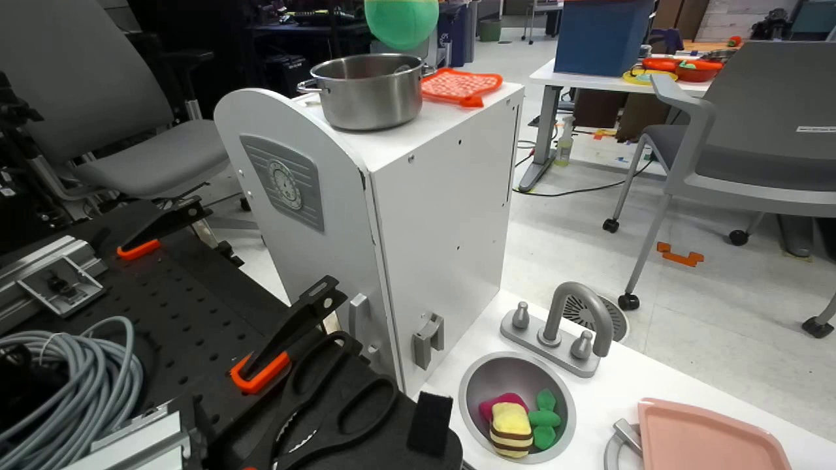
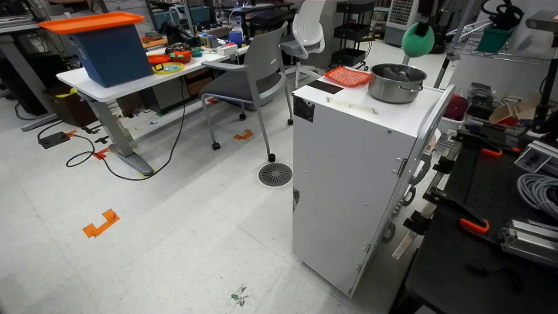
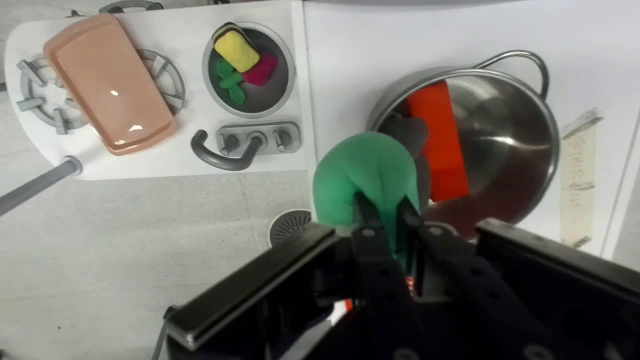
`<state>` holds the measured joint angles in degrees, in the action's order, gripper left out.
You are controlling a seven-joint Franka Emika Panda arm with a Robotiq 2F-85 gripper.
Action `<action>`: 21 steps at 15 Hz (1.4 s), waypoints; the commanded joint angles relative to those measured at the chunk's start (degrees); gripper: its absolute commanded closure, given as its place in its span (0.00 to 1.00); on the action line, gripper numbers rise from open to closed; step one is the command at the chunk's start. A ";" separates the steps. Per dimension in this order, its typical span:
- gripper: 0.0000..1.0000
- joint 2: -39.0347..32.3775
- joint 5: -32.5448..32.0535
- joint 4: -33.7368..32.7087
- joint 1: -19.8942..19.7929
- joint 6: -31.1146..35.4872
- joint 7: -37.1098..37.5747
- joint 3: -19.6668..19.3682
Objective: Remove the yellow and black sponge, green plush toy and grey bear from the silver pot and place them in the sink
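While gripper (image 3: 384,203) pinches green plush toy (image 3: 362,172) | pot (image 1: 372,101) on white cabinet (image 1: 444,209) | chair (image 2: 262,61) on pale floor (image 2: 187,240)

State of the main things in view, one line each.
hand: shut on the green plush toy
green plush toy: held aloft, clear of the silver pot
silver pot: upright, no lid, grey bear and red slab inside
grey bear: in the pot, not yet removed
yellow and black sponge: in the sink
sink: holding the sponge, a magenta piece and a small green piece
pink tray: lying across the burners
grey cable: coiled
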<state>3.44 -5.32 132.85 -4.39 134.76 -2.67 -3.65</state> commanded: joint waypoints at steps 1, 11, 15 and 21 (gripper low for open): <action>0.97 -0.26 -5.24 -1.33 -1.30 -2.75 4.73 -0.85; 0.97 -6.69 -7.94 -5.34 -4.20 -8.52 8.44 -4.44; 0.97 -8.75 -7.41 -7.24 -5.11 -9.46 8.62 -6.21; 0.97 -10.74 -6.29 -8.41 -5.92 -5.30 9.52 -7.77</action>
<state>-6.16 -12.09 125.92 -9.78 127.79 5.70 -10.90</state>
